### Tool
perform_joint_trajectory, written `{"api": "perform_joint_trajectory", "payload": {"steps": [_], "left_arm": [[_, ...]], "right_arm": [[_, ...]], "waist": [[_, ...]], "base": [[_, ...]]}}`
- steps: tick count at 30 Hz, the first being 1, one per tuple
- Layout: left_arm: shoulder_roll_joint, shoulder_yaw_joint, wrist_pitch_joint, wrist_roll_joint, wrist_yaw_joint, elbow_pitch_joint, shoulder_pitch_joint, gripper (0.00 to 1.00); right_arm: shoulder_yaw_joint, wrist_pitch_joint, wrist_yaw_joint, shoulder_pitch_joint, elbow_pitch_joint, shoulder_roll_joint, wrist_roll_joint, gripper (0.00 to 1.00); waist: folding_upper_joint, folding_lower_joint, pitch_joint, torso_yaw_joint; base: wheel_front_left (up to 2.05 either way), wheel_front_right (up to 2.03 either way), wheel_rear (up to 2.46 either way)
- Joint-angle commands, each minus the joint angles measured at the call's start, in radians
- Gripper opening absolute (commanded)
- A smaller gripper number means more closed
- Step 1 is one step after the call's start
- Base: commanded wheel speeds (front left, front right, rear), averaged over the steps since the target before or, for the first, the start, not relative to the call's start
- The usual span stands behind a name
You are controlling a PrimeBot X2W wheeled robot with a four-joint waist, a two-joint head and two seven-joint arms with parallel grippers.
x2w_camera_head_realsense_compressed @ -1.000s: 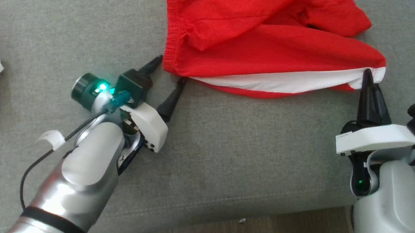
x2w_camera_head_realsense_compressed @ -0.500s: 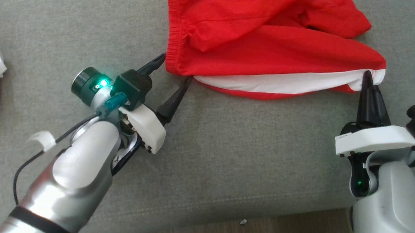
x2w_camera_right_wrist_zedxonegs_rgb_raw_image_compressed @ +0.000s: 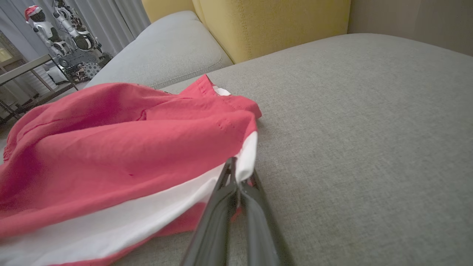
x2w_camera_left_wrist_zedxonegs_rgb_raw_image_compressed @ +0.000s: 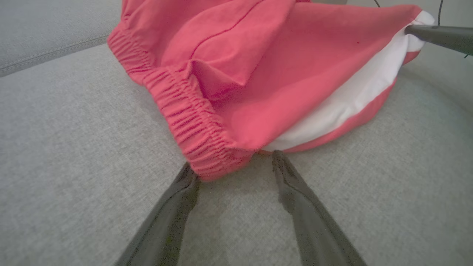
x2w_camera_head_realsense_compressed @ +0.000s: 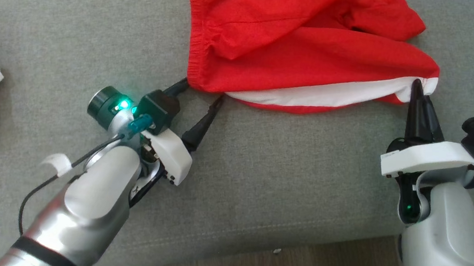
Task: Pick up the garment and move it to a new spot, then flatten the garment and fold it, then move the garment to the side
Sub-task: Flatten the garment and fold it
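Left end effector (x2w_camera_head_realsense_compressed: 202,90) wide, right (x2w_camera_head_realsense_compressed: 416,86) clamped

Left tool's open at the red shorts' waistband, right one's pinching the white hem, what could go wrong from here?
1. The left tool stands open, tips just reaching the waistband corner of the red shorts; closing here may catch only a sliver, or the sofa cushion too.
2. The right tool is shut on the white hem by its tips alone; a pull could slip it free.
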Motion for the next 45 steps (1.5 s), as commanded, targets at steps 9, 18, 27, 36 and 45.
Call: {"api": "perform_joint_trajectory", "payload": {"steps": [9,18,27,36,45], "left_arm": [[0.029,0.008,-0.005,-0.044,0.000,-0.027,-0.055,0.00],[0.050,0.074,-0.005,-0.043,0.003,-0.099,-0.002,0.00],[0.093,0.160,0.002,-0.106,0.012,-0.183,0.036,0.00],[0.115,0.263,0.167,-0.253,0.066,-0.408,0.075,0.00],[0.195,0.288,0.402,-0.325,0.138,-0.718,0.193,0.00]], "right_arm": [[0.015,-0.009,0.007,-0.020,-0.029,0.001,-0.017,0.00],[0.033,-0.029,0.007,-0.036,-0.080,-0.008,-0.129,0.00],[0.182,0.032,0.007,-0.124,-0.205,-0.131,-0.099,0.00],[0.282,0.176,0.007,-0.198,-0.326,-0.250,-0.032,0.00],[0.320,0.463,0.007,-0.126,-0.527,-0.345,0.137,0.00]], "waist": [[0.0000,0.0000,-0.007,0.010],[0.0000,0.0000,-0.095,0.056],[0.0000,0.0000,-0.257,0.083],[0.0000,0.0000,-0.432,0.100],[0.0000,0.0000,-0.497,0.112]], "base": [[0.00,0.00,0.00],[0.00,0.00,0.00],[0.00,0.00,0.00],[0.00,0.00,0.00],[0.00,0.00,0.00]]}}
